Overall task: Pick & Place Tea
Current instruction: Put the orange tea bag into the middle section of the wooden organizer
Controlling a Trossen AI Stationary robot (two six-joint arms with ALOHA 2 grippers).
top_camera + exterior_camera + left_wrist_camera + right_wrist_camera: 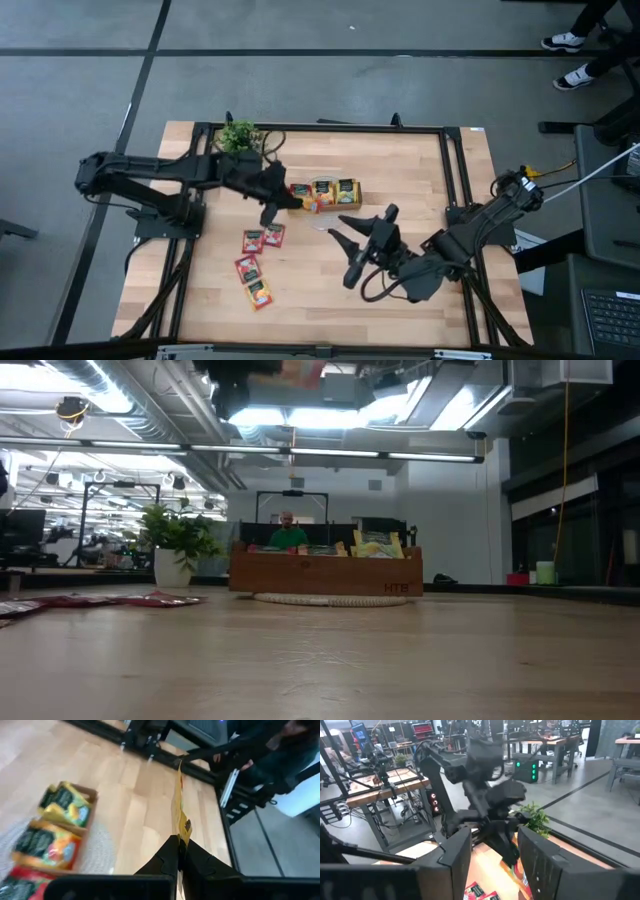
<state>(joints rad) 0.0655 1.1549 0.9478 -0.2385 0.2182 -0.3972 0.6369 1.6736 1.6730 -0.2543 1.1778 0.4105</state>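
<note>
My left gripper [290,200] hovers at the near-left corner of the wooden tray [325,206], shut on a yellow-orange tea sachet [178,805] that the left wrist view shows edge-on. Red, orange and yellow-green sachets [334,190] stand on edge in the tray's compartments. Several more red and orange sachets [258,262] lie flat on the table, nearer than the tray and to its left. My right gripper [342,250] is open right of them, near the table's middle and touching nothing; it points at the left arm [485,795]. My left gripper pinches the yellow-orange sachet by one edge [180,836] between its two fingers [165,855]. The sachet sticks out beyond the fingertips, edge-on to the wrist camera. It is lifted clear of the table, beside the tray.
A small green potted plant [238,135] stands at the table's far edge, left of the tray. A pale round mat [330,599] lies under the tray. Black rails [455,170] run along the table's sides. Bare wood lies near and right of the tray. A person's feet [575,60] show on the floor.
</note>
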